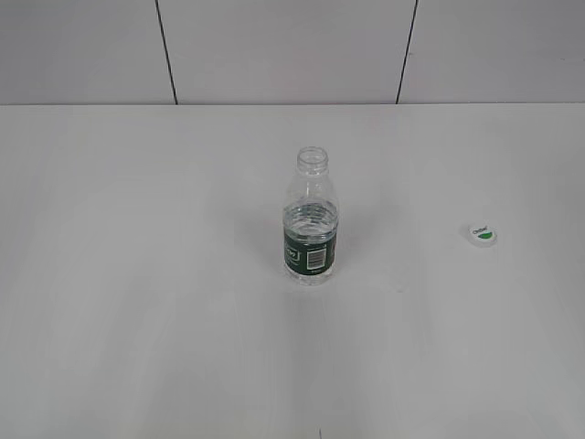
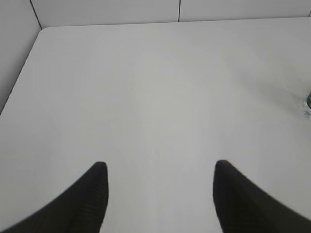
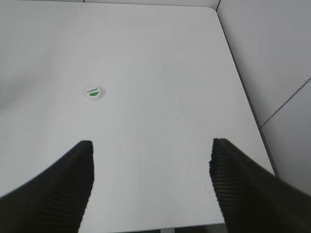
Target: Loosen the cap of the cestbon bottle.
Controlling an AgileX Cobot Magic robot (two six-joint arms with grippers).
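The cestbon bottle (image 1: 312,219) stands upright in the middle of the white table, clear with a dark green label, its mouth uncovered. A sliver of the bottle (image 2: 308,103) shows at the right edge of the left wrist view. The cap (image 1: 483,235), white with a green patch, lies flat on the table well to the bottle's right. In the right wrist view the cap (image 3: 93,91) lies ahead and to the left of my right gripper (image 3: 151,148), which is open and empty. My left gripper (image 2: 160,167) is open over bare table, holding nothing. Neither gripper shows in the exterior view.
The white table (image 1: 137,320) ends at a tiled wall (image 1: 274,46) behind. Its right edge and far right corner (image 3: 243,111) show in the right wrist view, its far left corner (image 2: 41,31) in the left wrist view.
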